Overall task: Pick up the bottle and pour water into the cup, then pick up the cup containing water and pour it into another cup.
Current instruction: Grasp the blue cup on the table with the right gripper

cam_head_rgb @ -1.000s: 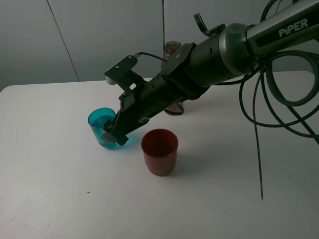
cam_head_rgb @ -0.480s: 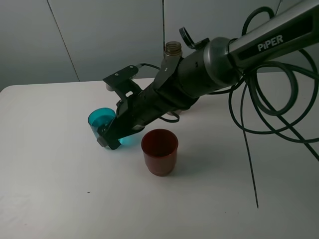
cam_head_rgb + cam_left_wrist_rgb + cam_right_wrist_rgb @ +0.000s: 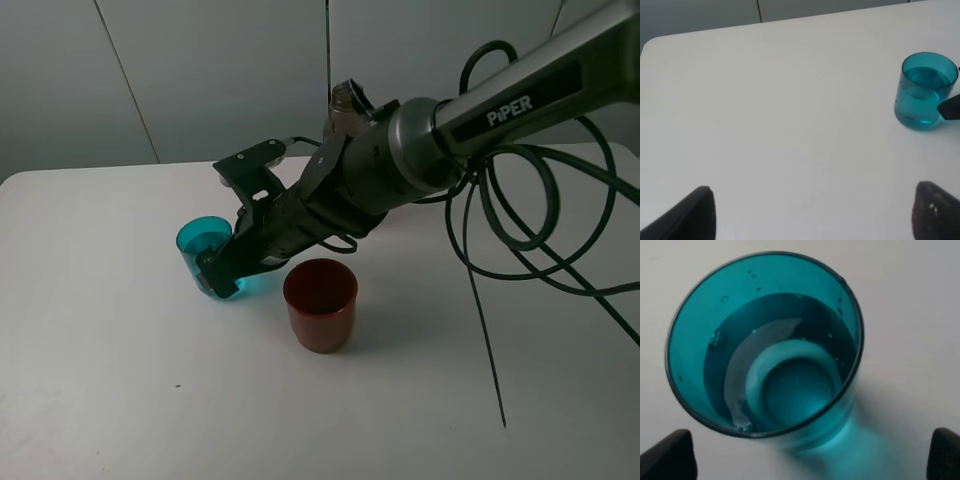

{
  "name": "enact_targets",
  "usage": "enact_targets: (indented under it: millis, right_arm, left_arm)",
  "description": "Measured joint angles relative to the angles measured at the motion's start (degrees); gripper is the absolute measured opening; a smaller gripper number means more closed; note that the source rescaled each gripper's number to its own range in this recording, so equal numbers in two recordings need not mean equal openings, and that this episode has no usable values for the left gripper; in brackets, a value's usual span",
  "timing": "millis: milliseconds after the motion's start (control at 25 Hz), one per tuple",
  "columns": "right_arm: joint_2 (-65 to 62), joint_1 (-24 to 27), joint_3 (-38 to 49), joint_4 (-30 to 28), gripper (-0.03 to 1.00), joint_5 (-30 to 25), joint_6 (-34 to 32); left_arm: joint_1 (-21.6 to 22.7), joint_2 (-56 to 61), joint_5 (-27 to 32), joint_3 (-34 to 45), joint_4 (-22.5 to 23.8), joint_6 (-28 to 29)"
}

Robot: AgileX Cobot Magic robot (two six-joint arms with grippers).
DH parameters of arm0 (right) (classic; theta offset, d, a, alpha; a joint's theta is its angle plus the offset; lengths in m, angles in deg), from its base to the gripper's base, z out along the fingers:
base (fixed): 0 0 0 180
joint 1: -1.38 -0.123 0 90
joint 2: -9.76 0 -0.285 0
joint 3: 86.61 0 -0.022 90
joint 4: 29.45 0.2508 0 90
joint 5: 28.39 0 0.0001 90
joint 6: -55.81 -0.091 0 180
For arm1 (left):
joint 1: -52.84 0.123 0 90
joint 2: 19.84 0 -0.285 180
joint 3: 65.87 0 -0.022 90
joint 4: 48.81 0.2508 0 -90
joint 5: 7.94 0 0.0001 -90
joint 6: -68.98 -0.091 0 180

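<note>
The teal cup (image 3: 203, 241) stands upright left of centre on the white table and holds water. My right gripper (image 3: 222, 278) reaches across to it. In the right wrist view the cup (image 3: 765, 345) sits between the spread fingertips (image 3: 667, 456), and the gripper (image 3: 805, 460) is open. The red cup (image 3: 320, 303) stands empty just right of the teal one. Only the threaded neck of the bottle (image 3: 346, 98) shows behind my right arm. My left gripper (image 3: 812, 215) is open and empty over bare table, well away from the teal cup (image 3: 924, 90).
The white table (image 3: 120, 360) has a rounded far-left corner. Black cables (image 3: 500, 260) from the right arm loop over the right side of the table. A grey wall stands behind.
My right arm has dropped lower and slid a little left, bringing the gripper closer around the teal cup. The bottle neck shows more. The cups have not moved.
</note>
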Motion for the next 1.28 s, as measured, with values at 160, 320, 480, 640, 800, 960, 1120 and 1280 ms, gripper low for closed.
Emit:
enact_targets:
  millis: [160, 320, 480, 640, 800, 960, 1120, 1280]
  right_arm:
    - [0.7, -0.6, 0.0, 0.2, 1.00, 2.3, -1.0]
    - [0.8, -1.3, -0.1, 0.3, 1.00, 4.4, -1.4]
    - [0.9, -1.4, -1.2, 0.2, 1.00, 4.6, -1.4]
    - [0.9, -1.7, -2.3, 0.2, 1.00, 4.7, -1.4]
    - [1.6, -1.9, -2.5, 0.2, 1.00, 4.8, -1.4]
    - [2.9, -2.2, -2.5, 0.2, 1.00, 5.1, -1.8]
    - [2.9, -2.7, -2.5, 0.2, 1.00, 5.6, -2.2]
    - [2.9, -3.4, -2.5, 0.2, 1.00, 7.5, -2.3]
  left_arm:
    - [0.0, 0.0, 0.0, 0.0, 0.0, 0.0]
    - [0.0, 0.0, 0.0, 0.0, 0.0, 0.0]
    - [0.0, 0.0, 0.0, 0.0, 0.0, 0.0]
    - [0.0, 0.0, 0.0, 0.0, 0.0, 0.0]
    - [0.0, 0.0, 0.0, 0.0, 0.0, 0.0]
    - [0.0, 0.0, 0.0, 0.0, 0.0, 0.0]
    - [0.0, 0.0, 0.0, 0.0, 0.0, 0.0]
    - [0.0, 0.0, 0.0, 0.0, 0.0, 0.0]
